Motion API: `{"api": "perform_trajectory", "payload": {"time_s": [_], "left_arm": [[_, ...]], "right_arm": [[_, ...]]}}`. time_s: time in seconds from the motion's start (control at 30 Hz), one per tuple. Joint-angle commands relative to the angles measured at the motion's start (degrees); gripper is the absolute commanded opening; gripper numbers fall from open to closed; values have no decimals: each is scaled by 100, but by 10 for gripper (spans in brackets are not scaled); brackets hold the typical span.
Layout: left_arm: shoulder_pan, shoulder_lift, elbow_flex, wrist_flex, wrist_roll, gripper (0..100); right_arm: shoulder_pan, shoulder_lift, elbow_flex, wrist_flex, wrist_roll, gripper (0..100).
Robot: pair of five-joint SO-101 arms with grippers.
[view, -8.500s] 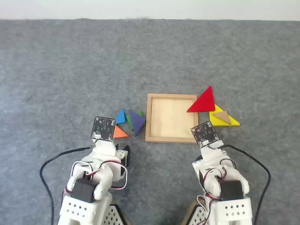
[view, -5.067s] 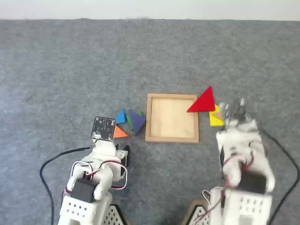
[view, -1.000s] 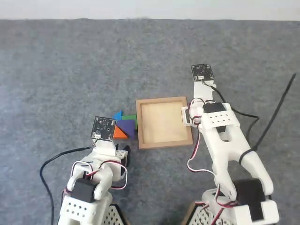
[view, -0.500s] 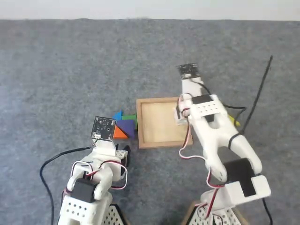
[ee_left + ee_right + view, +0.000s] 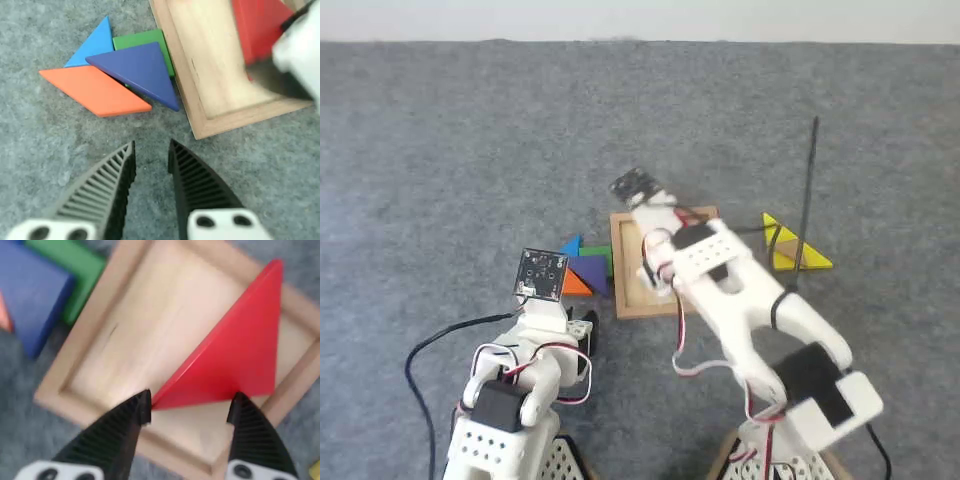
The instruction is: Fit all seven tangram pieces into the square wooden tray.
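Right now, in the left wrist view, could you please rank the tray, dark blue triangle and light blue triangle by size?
1. tray, though cut off at the picture's edge
2. dark blue triangle
3. light blue triangle

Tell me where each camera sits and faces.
High view: fixed overhead, facing the grey felt table; both arms show.
Left wrist view: on left arm, facing the orange parallelogram piece; own jaws show.
Right wrist view: above the square wooden tray; own jaws are open at the red triangular piece.
Wrist views share tray and red piece.
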Motion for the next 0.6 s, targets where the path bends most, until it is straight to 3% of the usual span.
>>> {"api": "perform_trajectory", "payload": {"time_s": [0.0, 0.1, 0.33, 0.57], "left_arm": [[9, -97, -66, 9, 35, 105], [9, -97, -66, 9, 35, 105], [9, -97, -66, 9, 35, 105], [9, -97, -66, 9, 35, 105]], "right_arm": [[-549, -708, 554, -92, 237, 250], [-549, -1622, 826, -75, 237, 250], [259, -3855, 1618, -119, 53, 251], [963, -3055, 1565, -321, -141, 249]]}}
